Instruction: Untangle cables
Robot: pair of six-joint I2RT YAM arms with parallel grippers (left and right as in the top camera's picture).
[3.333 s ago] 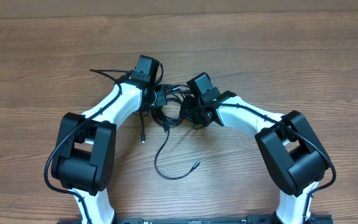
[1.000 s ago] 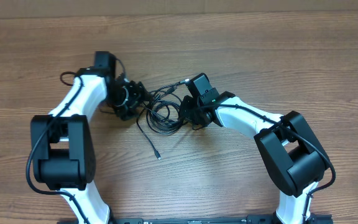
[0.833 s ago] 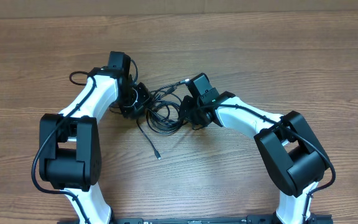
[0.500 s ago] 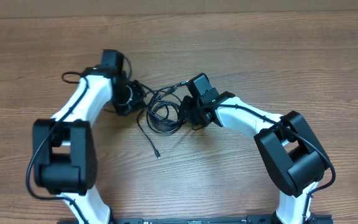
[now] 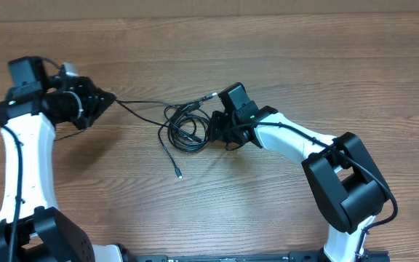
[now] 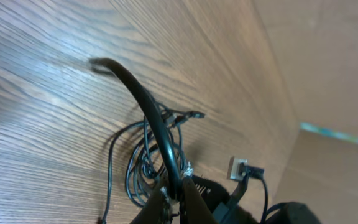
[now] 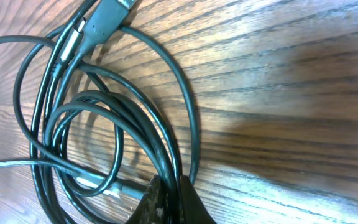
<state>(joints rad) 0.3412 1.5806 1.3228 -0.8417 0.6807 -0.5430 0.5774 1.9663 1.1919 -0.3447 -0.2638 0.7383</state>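
Note:
A tangle of thin black cables [image 5: 186, 129] lies in loose loops at the table's middle. Two strands run from the tangle to my left gripper [image 5: 106, 98], which is shut on them far to the left. In the left wrist view the gripped cable [image 6: 143, 106] arcs up from the left gripper's fingertips [image 6: 174, 198]. My right gripper [image 5: 215, 131] is shut on the loops at the tangle's right edge; the right wrist view shows its fingertips [image 7: 169, 188] pinching the coiled cables [image 7: 110, 118]. A loose end with a small plug [image 5: 178, 173] trails toward the front.
A silver-tipped connector [image 5: 211, 95] sticks out at the tangle's back, and it also shows in the right wrist view [image 7: 107, 15]. Brown cardboard [image 5: 209, 6] borders the far table edge. The arm bases stand at the front.
My left gripper has swung far to the left, drawing two cable strands out from the tangle. The loops shifted slightly left. My right gripper has held its place on the loops.

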